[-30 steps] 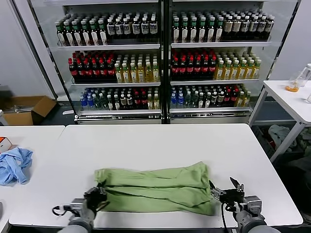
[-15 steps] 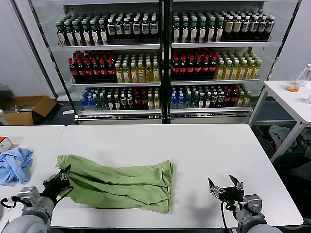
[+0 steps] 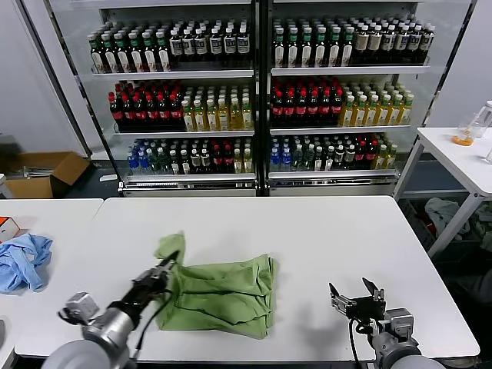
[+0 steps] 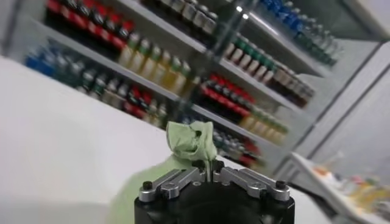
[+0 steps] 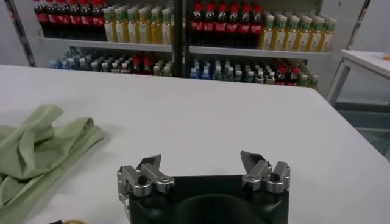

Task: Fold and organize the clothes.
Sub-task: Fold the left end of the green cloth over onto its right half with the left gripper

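white table [image 3: 323,231]: left gripper [image 3: 171,261] pinches the limp shirt [image 3: 223,296] mid-frame; grab edges. right gripper [image 3: 357,296] gapes wide, lower right.

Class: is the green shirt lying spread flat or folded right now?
Folded: the green shirt lies in stacked layers, one end lifted by the shut left gripper.

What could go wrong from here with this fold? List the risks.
1. The left claw pinches only a small tip of the green shirt; it could slip out mid-fold.
2. The shirt already lies bunched and wrinkled, so laying the lifted end over may give an uneven fold.
3. The right claw stands open, off the cloth, so nothing pins the shirt; it may drag across the table.
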`<state>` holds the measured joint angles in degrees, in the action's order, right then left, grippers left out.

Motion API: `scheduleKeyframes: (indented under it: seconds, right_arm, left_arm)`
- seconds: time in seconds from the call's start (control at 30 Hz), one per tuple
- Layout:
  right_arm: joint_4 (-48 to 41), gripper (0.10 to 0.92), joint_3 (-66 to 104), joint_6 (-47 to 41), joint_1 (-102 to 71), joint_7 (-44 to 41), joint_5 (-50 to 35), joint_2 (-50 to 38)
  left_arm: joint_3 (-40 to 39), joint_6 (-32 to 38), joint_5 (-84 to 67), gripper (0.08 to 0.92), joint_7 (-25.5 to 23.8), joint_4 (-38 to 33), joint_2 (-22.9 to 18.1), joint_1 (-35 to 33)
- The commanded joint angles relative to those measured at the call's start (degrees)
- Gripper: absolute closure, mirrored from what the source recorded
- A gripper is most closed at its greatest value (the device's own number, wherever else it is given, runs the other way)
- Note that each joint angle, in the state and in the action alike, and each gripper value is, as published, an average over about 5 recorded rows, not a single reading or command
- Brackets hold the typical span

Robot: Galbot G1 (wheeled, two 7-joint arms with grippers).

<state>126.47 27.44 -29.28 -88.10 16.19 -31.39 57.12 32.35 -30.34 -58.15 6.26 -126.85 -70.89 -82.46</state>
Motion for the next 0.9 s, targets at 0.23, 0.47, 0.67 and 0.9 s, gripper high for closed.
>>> scheduleKeyframes:
  seconds: [0.23, 0.47, 0.67, 0.9]
  right_arm:
    - [-0.4, 0.203, -0.3, 0.0, 1.1, -0.2, -0.1, 0.1]
    - [-0.7, 0.203, -1.0, 0.0, 2.5, -0.4, -0.1, 0.2]
    - [-1.2, 0.203, -1.1, 0.1, 2.5, -0.6, -0.2, -0.1]
    - [-1.9, 0.203, -1.5, 0.3, 3.1, -0.8, -0.4, -0.3]
  left_arm:
    - [-15.8, -0.2, 7.3, 0.891, -2.9, 14.0, -5.6, 9.5]
    - [-18.9, -1.4, 12.9, 0.799, -7.6, 14.5, -4.9, 9.3]
    - [-17.3, -2.1, 8.3, 0.626, -10.1, 8.9, -4.5, 7.7]
    - [-9.4, -0.7, 5.9, 0.427, -9.4, 3.1, -3.5, 3.9]
